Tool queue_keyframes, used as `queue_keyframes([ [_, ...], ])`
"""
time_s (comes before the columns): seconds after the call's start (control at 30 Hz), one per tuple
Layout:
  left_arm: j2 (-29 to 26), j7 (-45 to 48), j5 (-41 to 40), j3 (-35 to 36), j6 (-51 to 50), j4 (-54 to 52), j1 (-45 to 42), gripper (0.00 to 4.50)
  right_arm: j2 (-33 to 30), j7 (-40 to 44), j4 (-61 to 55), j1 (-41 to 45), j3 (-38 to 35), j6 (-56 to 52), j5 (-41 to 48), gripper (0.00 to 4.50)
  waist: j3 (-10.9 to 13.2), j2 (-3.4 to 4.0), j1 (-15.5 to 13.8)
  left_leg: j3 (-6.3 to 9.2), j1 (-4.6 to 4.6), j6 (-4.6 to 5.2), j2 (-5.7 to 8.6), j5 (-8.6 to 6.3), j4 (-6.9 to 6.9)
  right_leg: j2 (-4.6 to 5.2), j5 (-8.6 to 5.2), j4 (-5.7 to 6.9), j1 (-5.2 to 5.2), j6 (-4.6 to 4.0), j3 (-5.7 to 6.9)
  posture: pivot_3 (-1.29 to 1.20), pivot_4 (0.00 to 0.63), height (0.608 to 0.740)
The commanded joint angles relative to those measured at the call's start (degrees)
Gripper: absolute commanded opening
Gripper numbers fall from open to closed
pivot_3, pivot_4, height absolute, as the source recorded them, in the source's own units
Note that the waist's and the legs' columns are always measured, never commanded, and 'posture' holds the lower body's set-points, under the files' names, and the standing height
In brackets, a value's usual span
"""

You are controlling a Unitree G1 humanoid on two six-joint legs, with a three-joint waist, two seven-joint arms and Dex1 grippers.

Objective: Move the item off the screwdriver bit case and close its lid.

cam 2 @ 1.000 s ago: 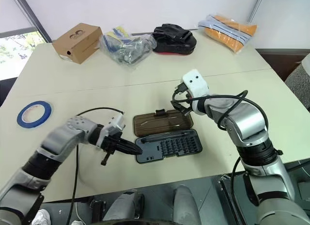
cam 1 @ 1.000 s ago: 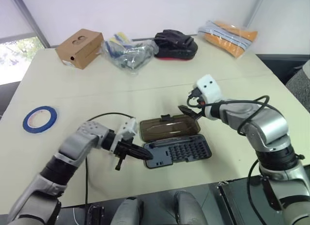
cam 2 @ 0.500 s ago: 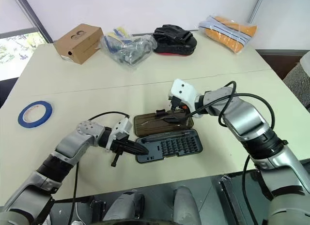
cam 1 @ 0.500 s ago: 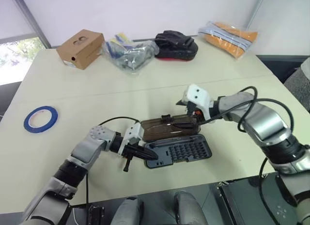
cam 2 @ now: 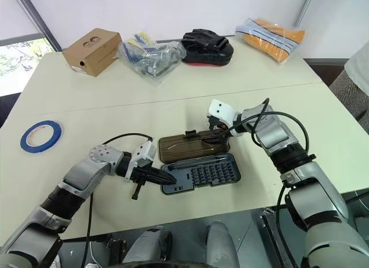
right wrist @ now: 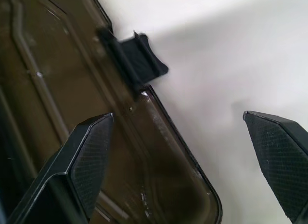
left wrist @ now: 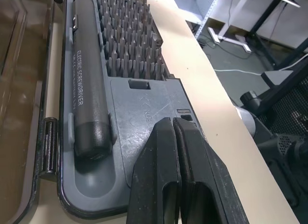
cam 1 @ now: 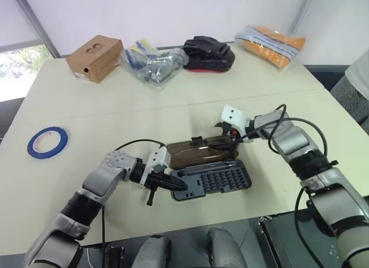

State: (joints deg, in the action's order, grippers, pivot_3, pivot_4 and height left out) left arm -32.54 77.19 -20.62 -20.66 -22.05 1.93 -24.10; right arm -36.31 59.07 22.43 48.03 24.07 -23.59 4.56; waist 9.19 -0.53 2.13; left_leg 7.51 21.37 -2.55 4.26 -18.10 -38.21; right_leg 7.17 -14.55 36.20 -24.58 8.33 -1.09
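- Two parts of the screwdriver bit case (cam 1: 211, 178) lie flat at centre frame: the dark tray with its rows of bits, and above it the lid (cam 1: 200, 151), swung fully open on the table.
- The blue tape roll (cam 1: 47, 141) sits at far left, well apart from the case (so the item is already off).
- Left gripper (cam 1: 177, 183): fingers pressed together, tips resting on the tray's left end, apparently pinning it.
- Right gripper (cam 2: 214, 136): fingers spread wide, straddling the lid's far edge near the black latch (right wrist: 137, 60).
- Handling judgement: the lid looks like thin, stiff, light plastic, smooth and likely slippery. Best hold is the far rim beside the latch, lifting it over the hinge.
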Motion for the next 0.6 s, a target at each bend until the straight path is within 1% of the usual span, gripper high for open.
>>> queue_keyframes([
  [0.03,-1.14,-1.21,1.88,0.4,-1.04,1.27,0.84,0.06,1.25,0.81,2.07,2.58,-2.42,2.34,-1.05,4.5,0.0,0.0,0.02,0.0,0.0,0.0,0.0,0.0,0.0,0.0,0.0,0.0,0.0,0.0,0.0,0.0,0.15,0.74],
  [0.3,-0.82,-2.11,2.01,1.14,-0.67,1.41,0.48,0.06,4.29,1.29,11.14,4.92,-3.47,6.05,-3.72,4.5,0.0,0.01,0.09,0.02,0.0,-0.02,0.0,0.01,0.0,0.0,0.0,0.01,0.0,0.0,0.0,0.0,0.15,0.74],
  [0.53,-0.37,-3.15,1.95,1.64,-0.55,1.16,0.47,0.06,5.21,3.05,13.94,4.7,-3.57,7.8,-5.59,4.5,-0.01,0.02,0.14,0.03,-0.01,-0.03,0.0,0.01,0.0,0.0,0.0,0.02,0.0,0.0,0.0,0.0,0.15,0.74],
  [0.6,-0.39,-3.32,1.9,1.77,-0.53,1.12,0.44,0.0,5.28,3.6,13.75,4.24,-3.39,8.17,-6.09,3.94,-0.01,0.02,0.15,0.03,-0.01,-0.03,0.0,0.01,0.0,0.0,0.0,0.02,0.0,0.0,0.0,0.0,0.15,0.74],
])
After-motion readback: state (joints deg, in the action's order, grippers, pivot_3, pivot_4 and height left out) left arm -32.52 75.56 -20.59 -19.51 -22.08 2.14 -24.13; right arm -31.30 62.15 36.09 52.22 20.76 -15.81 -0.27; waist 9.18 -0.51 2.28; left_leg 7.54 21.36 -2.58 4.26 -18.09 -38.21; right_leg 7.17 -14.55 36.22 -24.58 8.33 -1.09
